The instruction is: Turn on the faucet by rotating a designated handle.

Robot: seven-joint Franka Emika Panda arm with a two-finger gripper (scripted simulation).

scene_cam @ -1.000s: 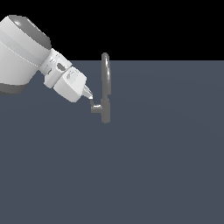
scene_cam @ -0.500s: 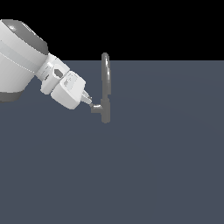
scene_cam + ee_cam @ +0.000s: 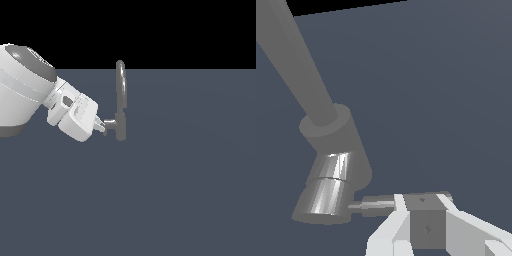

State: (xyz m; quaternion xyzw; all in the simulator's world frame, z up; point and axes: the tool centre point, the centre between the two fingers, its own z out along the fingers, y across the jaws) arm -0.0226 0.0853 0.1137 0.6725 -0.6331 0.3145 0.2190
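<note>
at the exterior view's left the white arm [image 3: 25,92] reaches in, its gripper [image 3: 101,125] level with the handle [image 3: 111,121], the short stub jutting from the low part of the faucet [image 3: 120,102]. the faucet stands upright on the grey bench [image 3: 175,190] near the middle, its arched spout rising above. in the wrist view the fingertips seem to push against the handle's thin lever [image 3: 428,220], though the contact is partly hidden.

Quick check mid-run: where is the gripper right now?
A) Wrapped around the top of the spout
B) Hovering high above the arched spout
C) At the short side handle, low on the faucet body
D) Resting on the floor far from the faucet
C: in the exterior view the gripper meets the handle low on the faucet.
</note>
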